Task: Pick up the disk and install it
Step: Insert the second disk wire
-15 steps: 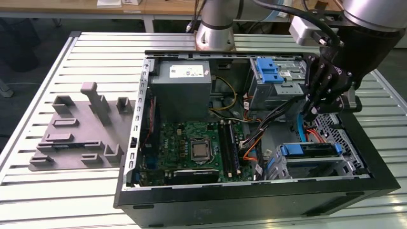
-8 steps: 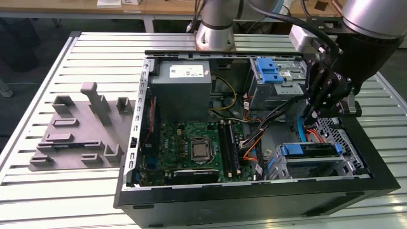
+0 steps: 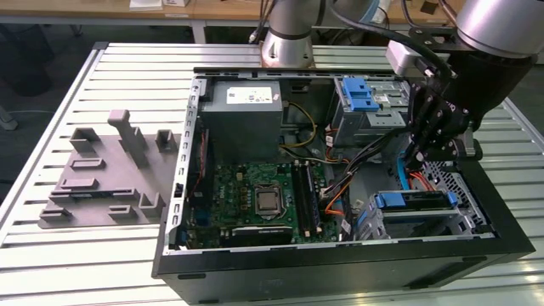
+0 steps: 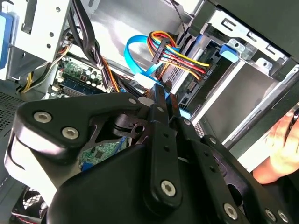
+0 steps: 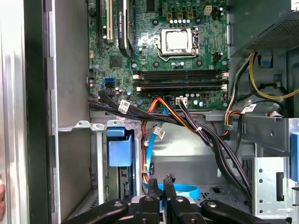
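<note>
Overhead, the exterior view takes in an open desktop computer case (image 3: 183, 191) lying on its side on a slatted metal table (image 3: 51, 255), with a grey foam fixture tray (image 3: 102, 178) on the table toward the exterior view's left. Inside the case: a green motherboard (image 3: 255, 197) with a processor in its CPU socket (image 3: 269, 199) and no cooler on it, a grey power supply box (image 3: 242, 118) above it, and an upper drive cage with blue latch tabs (image 3: 364, 95). The gripper (image 3: 418, 162) hangs inside the case on the exterior view's right, just above the lower drive bay. The disk (image 3: 412, 200) sits in that bay (blue carrier frame visible along its near edge), already seated in the cage and apart from the gripper. Fingers (image 5: 168, 184) in the first wrist view stand pressed together with nothing between them; the same closed pair shows in the second wrist view (image 4: 161, 105). Just past the fingertips runs a light blue SATA cable (image 5: 180, 190), looping across the bay floor. A bundle of red, orange and yellow power wires (image 4: 182, 58) leads to a connector near the bay in the second wrist view. A person's hand (image 4: 282, 149) rests at the case edge there. The blue carrier tab (image 5: 119, 149) shows beside the bay wall in the first wrist view.
</note>
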Motion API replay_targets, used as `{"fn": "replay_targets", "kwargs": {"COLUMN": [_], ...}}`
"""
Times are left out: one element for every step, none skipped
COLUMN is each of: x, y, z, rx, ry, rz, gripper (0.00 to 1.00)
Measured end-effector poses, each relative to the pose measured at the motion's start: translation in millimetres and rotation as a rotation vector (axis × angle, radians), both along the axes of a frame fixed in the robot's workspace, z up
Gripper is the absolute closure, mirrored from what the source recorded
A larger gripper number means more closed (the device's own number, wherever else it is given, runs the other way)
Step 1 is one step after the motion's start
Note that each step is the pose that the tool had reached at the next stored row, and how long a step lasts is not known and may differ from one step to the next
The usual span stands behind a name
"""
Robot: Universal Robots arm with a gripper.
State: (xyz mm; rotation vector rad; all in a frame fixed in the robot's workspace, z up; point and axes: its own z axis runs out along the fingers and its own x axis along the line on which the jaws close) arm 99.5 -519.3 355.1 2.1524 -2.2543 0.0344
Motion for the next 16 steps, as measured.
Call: {"fn": "replay_targets", "kwargs": {"x": [0.0,0.0,0.0,0.0,0.0,0.0,0.0,0.0,0.0,0.0,0.0,0.0,0.0,0.0,0.0,0.0], "y": [-0.9,-1.6,-2.3,-2.8,-3.0,-3.0,-3.0,-3.0,-3.0,-3.0,-3.1,-3.1,-3.1,-3.1,-3.4,-4.0], "z": [-0.5,-0.8,-1.1,-1.3,-1.4,-1.4,-1.4,-1.4,-1.4,-1.4,-1.4,-1.4,-1.5,-1.8,-1.9,-2.1], "rx": [0.0027,0.0026,0.0028,0.0027,0.0028,0.0027,0.0026,0.0027,0.0025,0.0027,0.0033,0.0046,0.0067,0.0096,0.0121,0.014], "ry": [0.0,0.0,0.0,0.0,0.0,0.0,0.0,0.0,0.0,0.0,0.0,0.0001,0.0,0.0,0.0,0.0], "rz": [0.0,0.0,0.0,0.0,0.0,0.0,0.0,0.0,0.0,0.0,0.0,0.0,0.0,0.0,0.0,0.0], "gripper": [0.84,0.84,0.84,0.84,0.84,0.84,0.84,0.84,0.84,0.84,0.84,0.84,0.84,0.84,0.84,0.84]}}
